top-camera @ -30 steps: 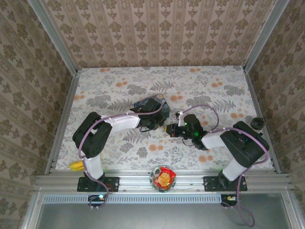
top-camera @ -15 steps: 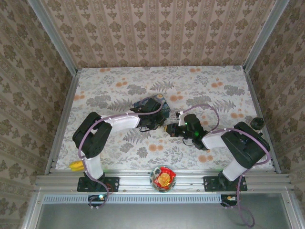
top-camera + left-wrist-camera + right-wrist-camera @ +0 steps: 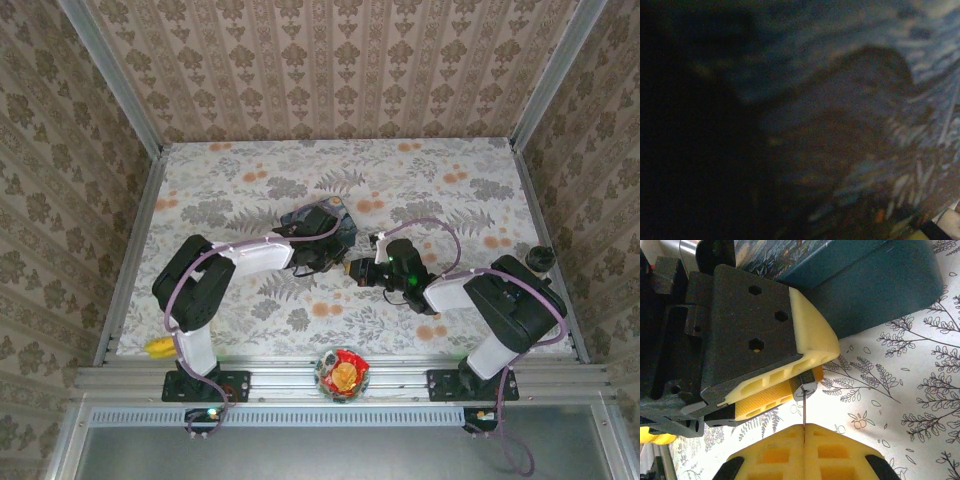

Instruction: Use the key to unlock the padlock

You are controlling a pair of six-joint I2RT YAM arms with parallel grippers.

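Right wrist view first: the right gripper (image 3: 804, 430) has its yellow fingers pressed together, pinching the key (image 3: 803, 414), whose thin blade sticks straight out of the seam between them. The blade's tip meets the silvery round face of the padlock (image 3: 806, 388). How far it sits inside the keyhole, I can't tell. The padlock itself is clamped between the cream and orange pads of the left gripper (image 3: 815, 371), with only its small end showing. Just behind them lies the blue box (image 3: 875, 285) on the flowered table (image 3: 920, 370).

From the top view, the two arms meet near the middle of the table, left gripper (image 3: 318, 255) and right gripper (image 3: 352, 269) nose to nose, just in front of the box (image 3: 335, 222).

Left wrist view is dark and blurred, with blue painted strokes of the box (image 3: 865, 100) up close.
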